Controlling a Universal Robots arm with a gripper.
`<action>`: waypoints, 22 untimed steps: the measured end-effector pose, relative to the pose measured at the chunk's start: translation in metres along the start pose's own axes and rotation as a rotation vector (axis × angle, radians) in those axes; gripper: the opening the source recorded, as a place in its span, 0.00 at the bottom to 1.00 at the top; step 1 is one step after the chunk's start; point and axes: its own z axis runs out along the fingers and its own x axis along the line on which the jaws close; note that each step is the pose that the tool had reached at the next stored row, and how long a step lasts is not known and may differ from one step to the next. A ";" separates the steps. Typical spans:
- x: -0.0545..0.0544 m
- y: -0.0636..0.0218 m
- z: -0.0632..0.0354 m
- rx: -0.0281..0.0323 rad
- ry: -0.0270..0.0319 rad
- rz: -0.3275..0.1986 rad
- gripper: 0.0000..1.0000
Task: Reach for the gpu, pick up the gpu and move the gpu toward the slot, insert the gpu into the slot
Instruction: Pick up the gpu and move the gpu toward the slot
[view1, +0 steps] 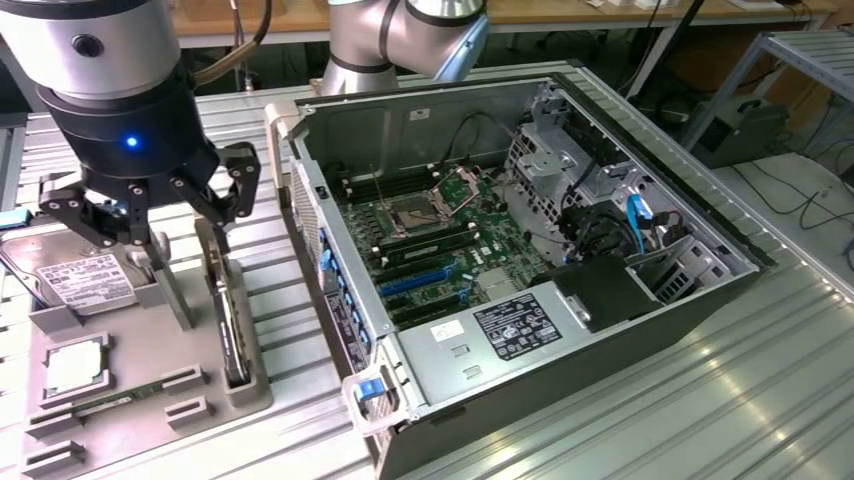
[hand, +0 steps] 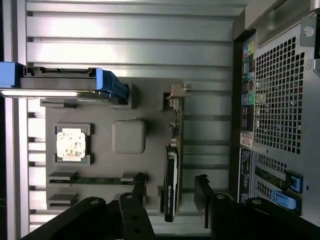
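At the exterior view's upper left, the gripper (view1: 174, 235) hangs with its jaws spread wide over a grey holder tray (view1: 160, 400) on the tabletop (view1: 601, 420). The gpu (view1: 234, 330) stands on edge in that tray, its lower edge sunk out of sight. In the wrist view it sits between the fingers (hand: 134, 197), apparently untouched. A hard drive (view1: 74, 275) is partly hidden behind the gripper.

One gray tray (view1: 147, 350) lies on the worktop (view1: 667, 400). It carries one gpu (view1: 230, 320), one hard drive (view1: 74, 280), one processor chip (view1: 74, 368) and one memory stick (hand: 100, 179). Beside the tray stands one open computer case (view1: 400, 120), holding two blue slots (view1: 416, 281), one processor socket (view1: 430, 205) and one labelled power supply (view1: 514, 330). One tool (hand: 170, 182) hangs above the tray.
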 end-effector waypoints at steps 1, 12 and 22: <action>0.000 -0.0001 0.0008 0.0001 0.0001 0.000 0.55; 0.000 -0.0007 0.0134 0.0004 -0.0001 0.014 0.62; 0.000 -0.0010 0.0258 -0.0002 0.0005 -0.018 0.62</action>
